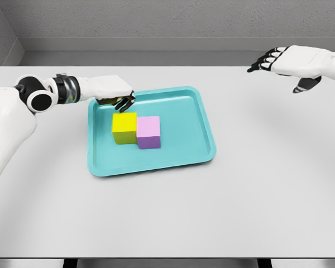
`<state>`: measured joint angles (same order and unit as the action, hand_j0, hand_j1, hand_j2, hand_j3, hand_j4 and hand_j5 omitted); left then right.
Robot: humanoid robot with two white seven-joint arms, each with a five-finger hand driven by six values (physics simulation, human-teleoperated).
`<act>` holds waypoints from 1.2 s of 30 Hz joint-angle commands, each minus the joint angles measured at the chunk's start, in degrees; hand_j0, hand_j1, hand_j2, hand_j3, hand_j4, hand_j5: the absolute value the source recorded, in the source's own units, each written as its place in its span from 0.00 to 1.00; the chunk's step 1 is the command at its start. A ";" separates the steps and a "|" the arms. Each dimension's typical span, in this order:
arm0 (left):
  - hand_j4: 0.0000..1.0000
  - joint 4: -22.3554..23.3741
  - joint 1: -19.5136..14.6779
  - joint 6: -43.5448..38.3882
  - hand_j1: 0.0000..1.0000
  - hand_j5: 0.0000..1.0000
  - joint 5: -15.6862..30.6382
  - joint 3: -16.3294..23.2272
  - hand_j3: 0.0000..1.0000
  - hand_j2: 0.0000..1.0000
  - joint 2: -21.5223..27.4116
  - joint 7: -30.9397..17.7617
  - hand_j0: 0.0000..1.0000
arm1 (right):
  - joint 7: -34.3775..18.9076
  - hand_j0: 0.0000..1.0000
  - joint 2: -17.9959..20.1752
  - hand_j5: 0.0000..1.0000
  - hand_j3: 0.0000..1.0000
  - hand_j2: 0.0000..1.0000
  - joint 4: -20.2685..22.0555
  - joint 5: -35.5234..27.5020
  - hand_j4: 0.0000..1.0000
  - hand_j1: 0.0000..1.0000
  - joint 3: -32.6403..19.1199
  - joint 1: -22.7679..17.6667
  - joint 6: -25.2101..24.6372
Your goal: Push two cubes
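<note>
The left arm comes in from the picture's left edge and reaches across the desk (167, 223) to the far left corner of the teal tray (195, 134). The left hand (116, 96) sits over that corner with its dark fingers (124, 102) curled downward, holding nothing. The fingertips are just behind the yellow cube (124, 128), very close to its far top edge; whether they actually touch it I cannot tell from this view.

Both cubes are inside the tray, left of its middle. The yellow one is on the left, and the pink cube (148, 132) stands to its right, pressed side to side against it and set a little nearer the camera. The right half of the tray is bare.

Far to the right, the right hand (282, 62) hovers above the far right of the desk, well apart from the tray, with its fingers spread and nothing in it.

As a judgement: the cubes are already together, and the left hand looks placed to shove the yellow one. The push itself seems barely started or not started, so most of the job is left
</note>
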<state>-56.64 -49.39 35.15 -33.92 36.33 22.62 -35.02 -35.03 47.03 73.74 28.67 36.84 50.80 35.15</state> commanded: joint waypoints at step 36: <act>0.01 -7.35 1.41 -0.15 0.01 0.01 1.05 6.30 0.01 0.01 10.86 0.02 0.01 | 0.03 1.00 0.26 1.00 1.00 1.00 0.00 -0.19 1.00 1.00 -0.10 -0.09 -0.15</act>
<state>-60.25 -47.99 35.15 -33.11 39.75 31.34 -35.01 -35.03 47.23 73.74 28.70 36.81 50.71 35.15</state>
